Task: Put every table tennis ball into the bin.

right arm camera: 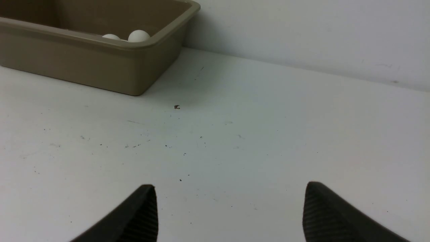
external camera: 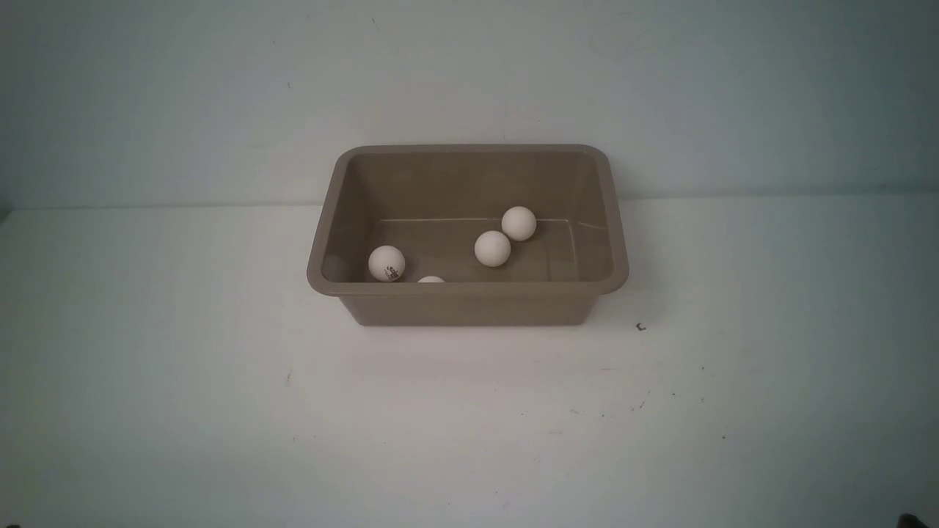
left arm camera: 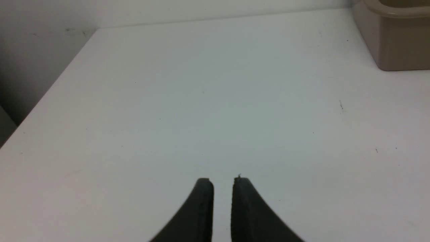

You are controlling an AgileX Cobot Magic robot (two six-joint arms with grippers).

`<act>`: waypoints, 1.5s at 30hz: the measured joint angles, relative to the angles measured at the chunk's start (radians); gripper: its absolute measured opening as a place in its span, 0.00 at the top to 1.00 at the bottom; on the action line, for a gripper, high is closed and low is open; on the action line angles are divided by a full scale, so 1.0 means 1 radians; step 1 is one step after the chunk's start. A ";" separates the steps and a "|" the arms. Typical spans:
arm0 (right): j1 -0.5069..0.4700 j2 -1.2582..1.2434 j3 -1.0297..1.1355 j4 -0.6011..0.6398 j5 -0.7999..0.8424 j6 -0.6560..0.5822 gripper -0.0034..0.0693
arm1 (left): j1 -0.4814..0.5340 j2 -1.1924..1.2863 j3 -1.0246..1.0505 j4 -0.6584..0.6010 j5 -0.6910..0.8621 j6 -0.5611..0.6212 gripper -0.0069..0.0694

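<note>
The taupe bin (external camera: 469, 304) stands at the middle of the white table. Inside it lie several white table tennis balls: one with a dark logo (external camera: 386, 262) at the front left, one (external camera: 492, 248) in the middle, one (external camera: 519, 223) just behind it, and one (external camera: 431, 279) mostly hidden by the near wall. Two ball tops (right arm camera: 138, 35) show over the bin's rim (right arm camera: 134, 45) in the right wrist view. My left gripper (left arm camera: 222, 181) is shut and empty, low over bare table, with the bin's corner (left arm camera: 396, 50) far off. My right gripper (right arm camera: 230, 188) is open and empty, well short of the bin.
A small dark speck (external camera: 641, 327) lies on the table right of the bin; it also shows as the speck (right arm camera: 177, 107) in the right wrist view. The table's left edge (left arm camera: 43, 97) drops off beside the left gripper. A pale wall stands behind the bin.
</note>
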 joint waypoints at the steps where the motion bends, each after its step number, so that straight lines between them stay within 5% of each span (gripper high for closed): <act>1: 0.000 0.000 0.000 0.000 0.000 0.000 0.23 | 0.000 0.000 0.000 0.000 0.000 0.000 0.82; 32: -0.003 0.000 0.000 0.000 0.000 0.000 0.23 | 0.000 0.000 0.000 0.000 0.000 0.000 0.82; 45: -0.170 0.000 0.000 0.008 0.000 0.081 0.23 | 0.000 0.000 0.000 0.000 0.000 0.000 0.82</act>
